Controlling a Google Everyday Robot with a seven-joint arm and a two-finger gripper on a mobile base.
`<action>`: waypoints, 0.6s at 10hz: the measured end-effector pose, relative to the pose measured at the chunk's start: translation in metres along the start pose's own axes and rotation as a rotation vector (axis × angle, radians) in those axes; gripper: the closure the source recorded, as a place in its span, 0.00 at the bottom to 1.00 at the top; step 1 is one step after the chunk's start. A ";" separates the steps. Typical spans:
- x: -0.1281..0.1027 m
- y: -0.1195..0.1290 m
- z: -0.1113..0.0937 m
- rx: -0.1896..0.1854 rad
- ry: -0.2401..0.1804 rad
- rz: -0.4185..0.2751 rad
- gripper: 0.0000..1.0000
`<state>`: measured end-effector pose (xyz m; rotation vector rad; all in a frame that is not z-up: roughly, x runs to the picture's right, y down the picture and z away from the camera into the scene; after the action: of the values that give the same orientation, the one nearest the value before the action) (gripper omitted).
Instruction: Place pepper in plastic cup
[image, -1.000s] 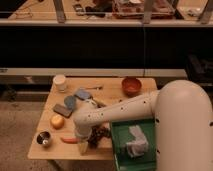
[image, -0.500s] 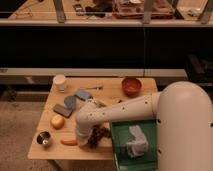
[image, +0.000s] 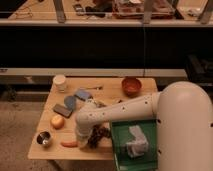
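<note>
The pepper (image: 68, 144), slim and red-orange, lies near the table's front left edge. My gripper (image: 81, 140) is down at the pepper's right end, under the white wrist, and is shut. The pepper still rests on the tabletop. The plastic cup (image: 60, 82), plain white, stands upright at the far left corner of the table, well away from the gripper.
A small metal cup (image: 43, 139) and a round yellow-orange fruit (image: 57, 121) sit left of the pepper. Dark grapes (image: 100, 134) lie just right of the gripper. There are blue and dark flat items (image: 75, 100), a red-brown bowl (image: 131, 86) and a green tray (image: 120, 150).
The gripper has closed at the pepper's right end. The arm and the pepper have hardly shifted.
</note>
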<state>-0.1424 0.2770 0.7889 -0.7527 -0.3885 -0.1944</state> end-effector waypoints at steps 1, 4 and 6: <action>0.000 -0.002 -0.011 0.022 -0.007 -0.024 1.00; -0.013 -0.008 -0.073 0.088 -0.039 -0.104 1.00; -0.025 -0.014 -0.114 0.123 -0.043 -0.151 1.00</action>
<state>-0.1384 0.1883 0.7117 -0.6078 -0.4943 -0.2943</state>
